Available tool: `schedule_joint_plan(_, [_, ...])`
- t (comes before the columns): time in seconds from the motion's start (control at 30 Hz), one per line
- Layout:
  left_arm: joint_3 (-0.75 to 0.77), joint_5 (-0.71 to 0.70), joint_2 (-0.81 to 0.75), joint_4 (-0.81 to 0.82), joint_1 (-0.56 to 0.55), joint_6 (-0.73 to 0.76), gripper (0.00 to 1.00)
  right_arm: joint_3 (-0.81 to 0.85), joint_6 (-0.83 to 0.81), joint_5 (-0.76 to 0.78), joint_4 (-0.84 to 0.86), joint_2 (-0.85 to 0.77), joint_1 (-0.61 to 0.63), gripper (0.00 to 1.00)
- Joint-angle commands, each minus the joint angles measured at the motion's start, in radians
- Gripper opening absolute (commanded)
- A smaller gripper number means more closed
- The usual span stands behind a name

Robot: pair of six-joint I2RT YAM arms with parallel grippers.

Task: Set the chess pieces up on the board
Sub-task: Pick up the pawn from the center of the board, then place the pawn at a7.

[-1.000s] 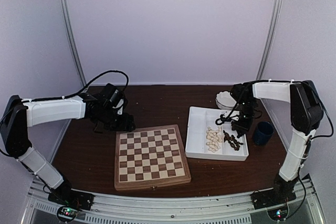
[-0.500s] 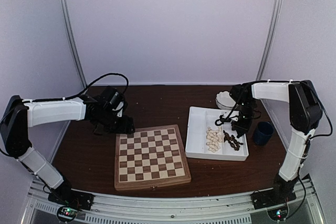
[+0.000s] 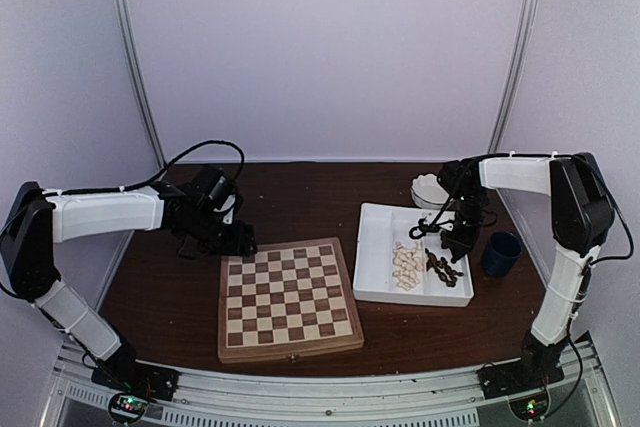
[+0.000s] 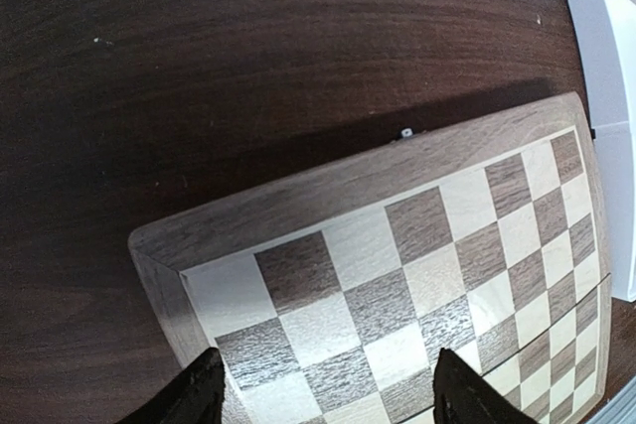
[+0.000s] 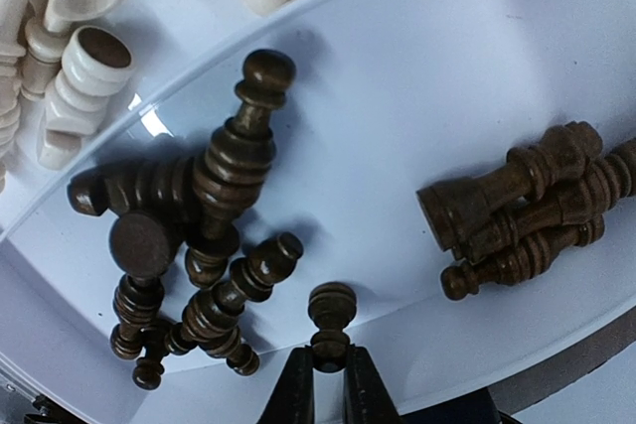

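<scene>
Board (image 3: 288, 297): nearest, squares bare. Left gripper (image 4: 326, 390): spread over its far-left corner, nothing grasped. White tray (image 3: 375, 247): chess pieces (image 3: 406, 265) heaped inside. Right gripper (image 5: 323, 384): just clenched on one dark pawn (image 5: 330, 317) in the tray; lift judged due.

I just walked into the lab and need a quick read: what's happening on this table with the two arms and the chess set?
The right gripper is down in the white tray, shut on one dark brown chess piece next to the pile of dark ones. The left gripper hangs open over the far left corner of the board. No piece stands on the board yet. The cream pieces lie in the tray's neighbouring compartment.
</scene>
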Motion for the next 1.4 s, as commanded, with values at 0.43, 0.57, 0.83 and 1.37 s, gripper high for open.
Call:
schedule_joint_plan(0.43, [0.010, 0.000, -0.017, 0.028, 0.003, 0.004, 0.72, 0.107, 0.013, -0.015, -0.123, -0.210, 0.287, 0.03])
schedule_joint_plan(0.57, [0.011, -0.002, -0.030, 0.019, 0.003, 0.010, 0.72, 0.211, 0.003, -0.078, -0.184, -0.144, 0.403, 0.03])
schedule_joint_plan(0.83, [-0.002, -0.049, -0.074, 0.000, 0.003, 0.019, 0.72, 0.376, -0.015, -0.125, -0.236, 0.022, 0.626, 0.04])
schedule_joint_plan(1.37, [-0.038, -0.072, -0.087, 0.001, 0.003, 0.038, 0.72, 0.491, 0.015, -0.102, -0.205, 0.230, 0.801, 0.03])
